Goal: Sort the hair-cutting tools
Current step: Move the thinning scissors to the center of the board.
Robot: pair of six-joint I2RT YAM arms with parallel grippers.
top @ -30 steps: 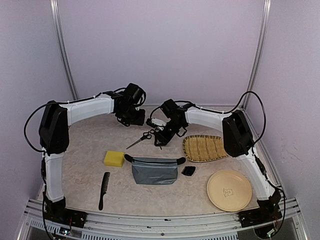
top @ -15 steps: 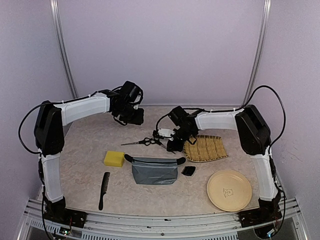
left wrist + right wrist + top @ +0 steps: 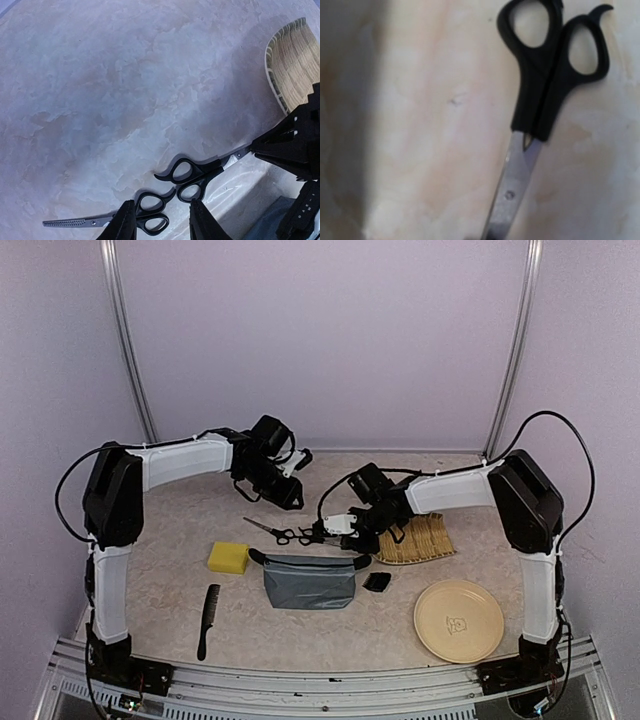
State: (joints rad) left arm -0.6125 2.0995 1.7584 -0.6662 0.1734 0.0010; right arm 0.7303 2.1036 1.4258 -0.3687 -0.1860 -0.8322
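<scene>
Two black-handled scissors lie side by side on the marbled table. The toothed pair [image 3: 268,531] [image 3: 150,215] lies to the left. The plain pair [image 3: 309,537] [image 3: 195,175] [image 3: 552,65] lies to the right of it. My right gripper [image 3: 327,535] [image 3: 254,148] is shut on the plain pair's blade tip, low over the table. My left gripper [image 3: 293,498] [image 3: 163,206] hangs open above the toothed pair's handles, with nothing between its fingers. A long black comb [image 3: 207,621] lies front left. A small black clipper guard [image 3: 377,581] lies right of the pouch.
A grey-blue zip pouch [image 3: 308,581] sits just in front of the scissors, with a yellow sponge [image 3: 228,557] to its left. A woven tray [image 3: 425,537] lies to the right of the right gripper and a round beige plate [image 3: 458,620] at the front right. Walls close in on three sides.
The right arm swung right and toward the table's front edge, and its jaws closed on the plain scissors' blade. The scissors shifted nearer the pouch. The left gripper dropped toward them.
</scene>
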